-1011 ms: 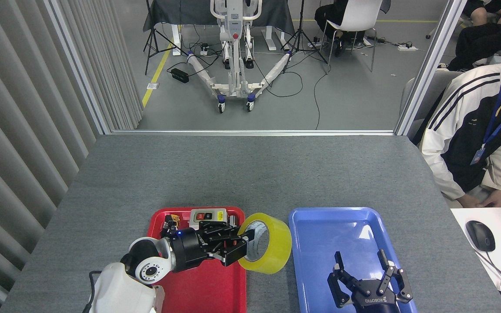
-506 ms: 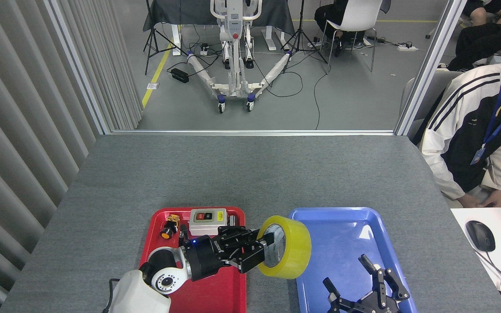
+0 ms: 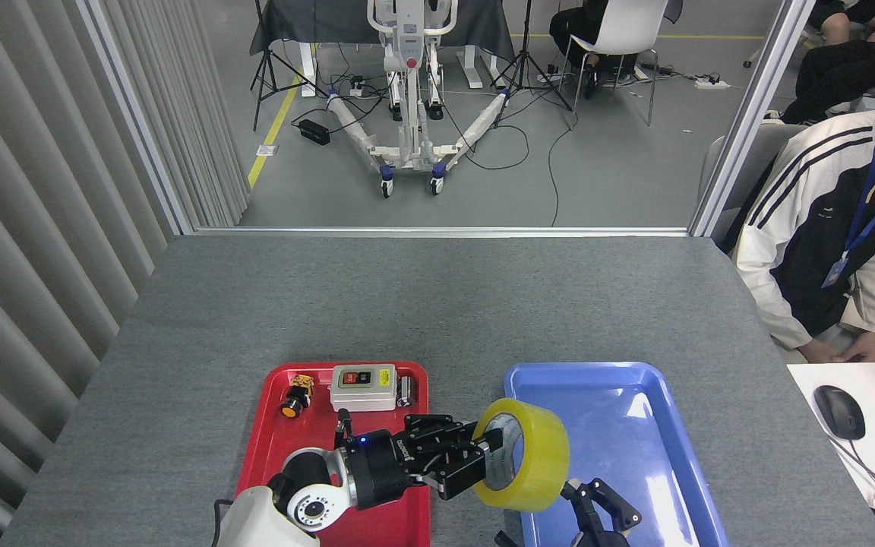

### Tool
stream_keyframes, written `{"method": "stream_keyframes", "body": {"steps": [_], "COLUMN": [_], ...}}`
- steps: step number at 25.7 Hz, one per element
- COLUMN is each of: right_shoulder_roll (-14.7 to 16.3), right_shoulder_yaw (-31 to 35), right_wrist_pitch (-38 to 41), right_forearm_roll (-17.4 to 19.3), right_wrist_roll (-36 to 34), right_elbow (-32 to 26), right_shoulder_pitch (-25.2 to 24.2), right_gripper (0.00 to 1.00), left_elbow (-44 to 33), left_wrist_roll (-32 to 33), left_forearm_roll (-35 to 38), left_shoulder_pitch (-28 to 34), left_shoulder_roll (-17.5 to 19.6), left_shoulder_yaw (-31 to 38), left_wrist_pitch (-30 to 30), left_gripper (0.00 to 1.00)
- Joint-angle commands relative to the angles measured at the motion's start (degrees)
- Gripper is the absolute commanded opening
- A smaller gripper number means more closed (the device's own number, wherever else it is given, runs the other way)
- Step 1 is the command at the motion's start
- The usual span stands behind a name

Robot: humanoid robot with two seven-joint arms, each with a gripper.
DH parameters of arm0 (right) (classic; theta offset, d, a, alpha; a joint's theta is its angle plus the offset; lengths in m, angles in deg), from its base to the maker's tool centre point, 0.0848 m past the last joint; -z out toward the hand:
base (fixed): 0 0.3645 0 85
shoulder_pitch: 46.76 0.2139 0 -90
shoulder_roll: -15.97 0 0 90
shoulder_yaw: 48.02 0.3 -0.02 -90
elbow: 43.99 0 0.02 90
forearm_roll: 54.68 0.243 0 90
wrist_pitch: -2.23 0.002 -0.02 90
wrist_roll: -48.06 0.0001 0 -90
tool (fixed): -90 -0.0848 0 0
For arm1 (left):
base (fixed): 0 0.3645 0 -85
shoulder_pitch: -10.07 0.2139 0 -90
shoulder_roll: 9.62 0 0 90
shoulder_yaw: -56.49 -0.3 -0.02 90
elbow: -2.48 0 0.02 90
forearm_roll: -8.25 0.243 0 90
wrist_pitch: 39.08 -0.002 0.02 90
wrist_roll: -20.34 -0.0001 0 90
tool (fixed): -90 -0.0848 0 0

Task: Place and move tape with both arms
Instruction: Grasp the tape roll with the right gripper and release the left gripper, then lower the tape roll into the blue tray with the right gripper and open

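Note:
The tape (image 3: 532, 456), a wide yellow roll with a pale core, hangs on edge over the left rim of the blue tray (image 3: 635, 395). My left gripper (image 3: 475, 460) reaches from the lower left across the red tray (image 3: 278, 448) and is shut on the roll, one finger inside its core. My right gripper (image 3: 597, 513) shows only partly at the bottom edge, just below and right of the roll, with black fingers spread apart and nothing between them.
At the back of the red tray lie a white switch box (image 3: 362, 377), a small yellow-orange button part (image 3: 295, 395) and a little metal cylinder (image 3: 405, 391). A person in a white-and-black jacket (image 3: 825, 235) sits at the table's right side. A mouse (image 3: 838, 411) lies on a white desk.
My left gripper has carried the tape to the right and nearer, from beside the red tray to over the blue tray's left rim. My right gripper has moved left and turned toward the roll.

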Motion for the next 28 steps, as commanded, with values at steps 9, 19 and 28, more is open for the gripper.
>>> {"method": "stream_keyframes", "body": {"steps": [9, 19, 28], "right_shoulder_roll": [-1.3, -1.7, -4.0], "right_shoulder_yaw": [-0.2, 1.4, 2.0], "right_wrist_pitch": [0.1, -2.3, -31.9], "right_forearm_roll": [-2.6, -2.4, 6.0], "right_wrist_roll": [1.0, 1.8, 35.3], "right_elbow": [0.3, 1.0, -0.6], "right_shoulder_pitch": [-0.4, -0.6, 4.3], "right_gripper": [0.06, 0.00, 0.00], "left_elbow": [-0.2, -4.7, -15.7], "left_wrist_roll": [0.2, -12.0, -40.6], "left_forearm_roll": [0.2, -0.6, 24.4], "left_shoulder_pitch": [1.0, 3.0, 20.1], "left_shoulder_roll": [-0.8, 4.1, 12.2], "left_shoulder_yaw": [-0.8, 0.0, 7.1], "left_wrist_pitch": [0.0, -31.4, -35.3], "left_gripper": [0.41, 0.99, 0.99]}}
